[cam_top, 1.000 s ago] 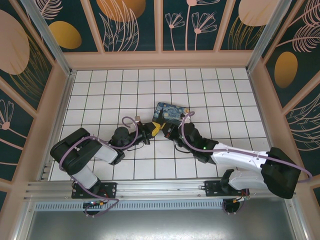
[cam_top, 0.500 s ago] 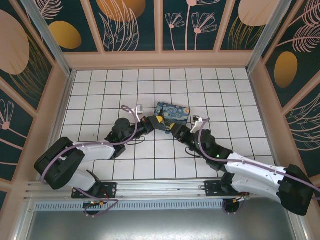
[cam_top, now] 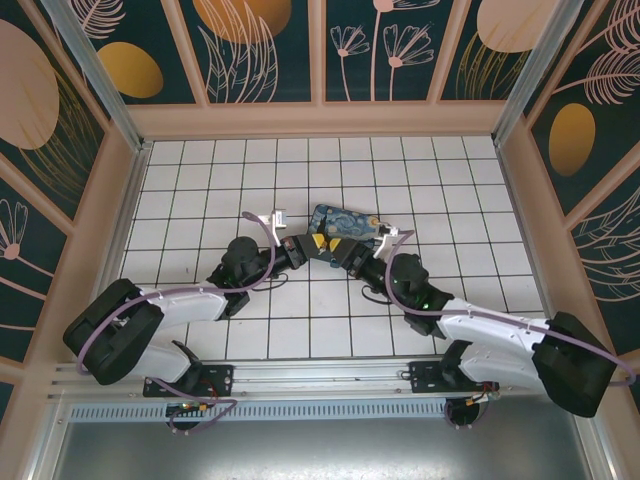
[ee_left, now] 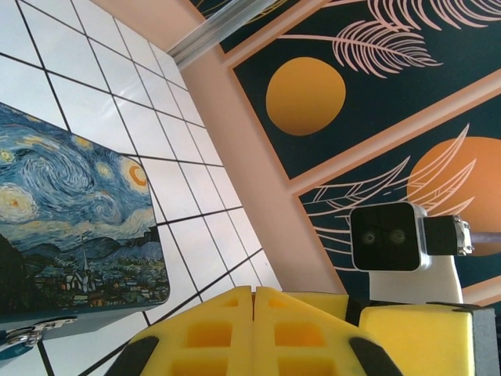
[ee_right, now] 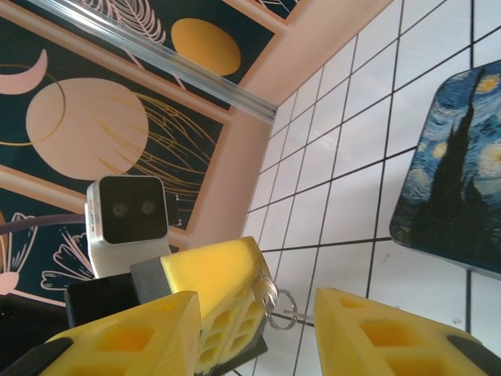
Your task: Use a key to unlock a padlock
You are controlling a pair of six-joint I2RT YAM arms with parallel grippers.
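Note:
A small silvery key [ee_right: 266, 290] on a wire ring [ee_right: 283, 307] sticks out of my left gripper's yellow fingertips [ee_right: 223, 274]. My left gripper [ee_left: 253, 291] is shut on it, jaws pressed together, just in front of the painted box [ee_left: 70, 211]. My right gripper [ee_right: 254, 305] is open, its fingers on either side of the left fingertips and the key. In the top view, left gripper [cam_top: 313, 243] and right gripper [cam_top: 340, 256] meet tip to tip. A small silvery metal piece [ee_left: 31, 332] sits at the box's near edge; I cannot tell if it is the padlock.
The dark blue box [cam_top: 345, 222] with swirls and yellow stars lies flat on the white tiled floor [cam_top: 200, 190], just beyond both grippers. Pink walls [cam_top: 110, 210] with painted panels enclose the floor on three sides.
Both arms rose a little and kept the grippers close together before the box. The right gripper opened from nearly shut and slid left around the left fingertips.

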